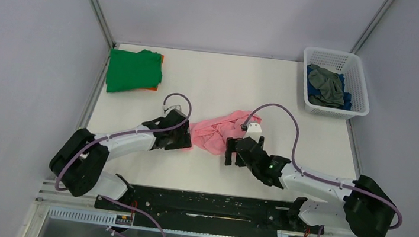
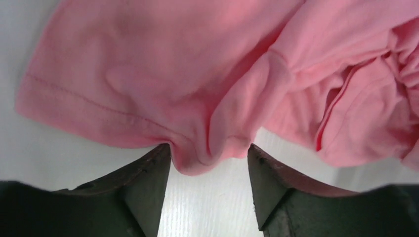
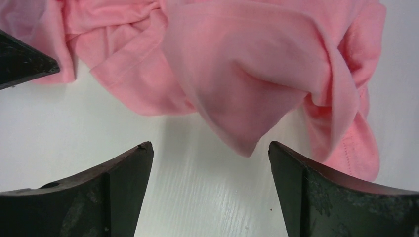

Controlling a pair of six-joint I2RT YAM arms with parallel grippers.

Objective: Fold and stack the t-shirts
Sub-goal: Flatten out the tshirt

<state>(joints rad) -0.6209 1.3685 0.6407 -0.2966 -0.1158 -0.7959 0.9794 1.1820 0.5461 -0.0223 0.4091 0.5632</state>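
matt cloth pink t-shirt (image 1: 214, 132), smooth table (image 1: 229, 85)

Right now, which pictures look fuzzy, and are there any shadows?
Left wrist view: the pink t-shirt looks a bit fuzzy up close, and the left claw is nearly black. Right wrist view: the table grain is sharp, with a faint shadow under the shirt's drooping fold. Top view: even light, no glare, only soft shadows.

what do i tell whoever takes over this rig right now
Left gripper: open, a fold of the pink t-shirt between its tips, not pinched.
Right gripper: open, at the shirt's other side.
Done: green t-shirt folded on an orange t-shirt, far left.
To do: spread and fold the crumpled pink one, stack it; a grey t-shirt and a blue t-shirt wait in the basket.
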